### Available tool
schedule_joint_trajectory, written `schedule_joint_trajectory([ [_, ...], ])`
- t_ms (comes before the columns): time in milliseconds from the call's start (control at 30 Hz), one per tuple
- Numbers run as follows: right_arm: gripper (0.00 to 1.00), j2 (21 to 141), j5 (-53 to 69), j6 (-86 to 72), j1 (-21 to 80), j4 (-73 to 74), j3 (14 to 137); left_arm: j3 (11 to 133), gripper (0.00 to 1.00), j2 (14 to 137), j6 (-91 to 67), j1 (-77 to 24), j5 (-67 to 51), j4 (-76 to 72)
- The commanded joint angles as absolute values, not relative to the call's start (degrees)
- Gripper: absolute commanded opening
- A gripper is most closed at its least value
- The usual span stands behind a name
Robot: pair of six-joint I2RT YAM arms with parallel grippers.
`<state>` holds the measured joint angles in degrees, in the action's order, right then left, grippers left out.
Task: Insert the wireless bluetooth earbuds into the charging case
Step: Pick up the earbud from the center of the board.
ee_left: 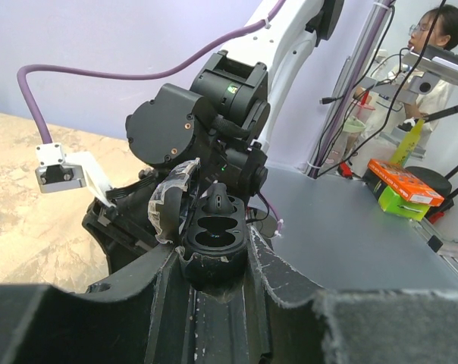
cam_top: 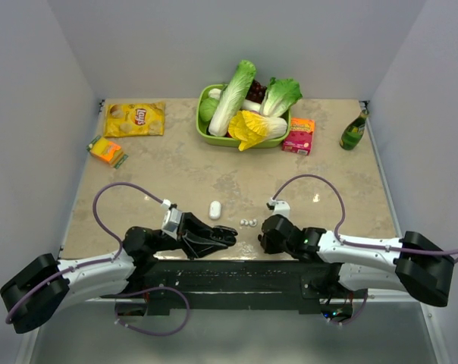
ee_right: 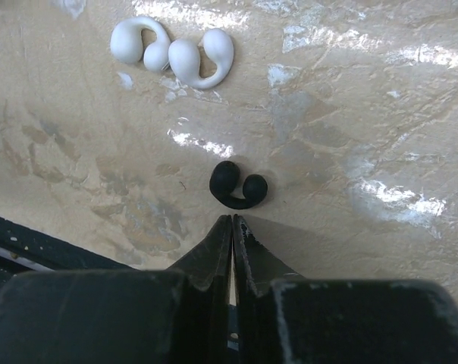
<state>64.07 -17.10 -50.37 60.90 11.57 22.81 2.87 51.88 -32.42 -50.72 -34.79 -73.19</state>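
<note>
My left gripper [ee_left: 214, 264] [cam_top: 224, 236] is shut on an open black charging case [ee_left: 214, 236] with two empty wells facing up. It holds the case above the table's near edge. A small white oval charging case [cam_top: 214, 209] lies shut on the table beyond it. Two white earbuds [ee_right: 172, 51] [cam_top: 248, 222] lie together on the table. A black earbud [ee_right: 239, 186] lies just beyond the tips of my right gripper [ee_right: 232, 219] [cam_top: 262, 238], which is shut, empty and low over the table.
A green tray [cam_top: 202, 130] of vegetables stands at the back centre. A yellow chip bag [cam_top: 135, 118] and a small orange pack [cam_top: 106, 150] are at the back left. A pink box [cam_top: 299, 136] and a green bottle [cam_top: 354, 131] are at the back right.
</note>
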Motion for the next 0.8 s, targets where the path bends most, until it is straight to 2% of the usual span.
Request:
schedule_joint_trajectory([
  [0,0.08,64.34,-17.41,-54.40,58.72,8.80,21.19,-3.51,0.00,52.29,-32.52,-50.89,-35.07,-85.96],
  [233,0.10,62.58,-15.73,-53.09,49.93,6.16,18.98,-3.87,0.00,51.77,-32.26,-50.89,-34.98,-85.52],
  [567,0.11,71.18,-12.83,-48.16,45.88,0.62,22.41,-4.22,0.00,51.59,-32.08,-50.98,-35.16,-85.61],
  [767,0.23,66.90,-15.98,-48.25,45.61,4.99,23.03,-4.31,0.00,51.59,-31.55,-50.98,-35.07,-84.90],
])
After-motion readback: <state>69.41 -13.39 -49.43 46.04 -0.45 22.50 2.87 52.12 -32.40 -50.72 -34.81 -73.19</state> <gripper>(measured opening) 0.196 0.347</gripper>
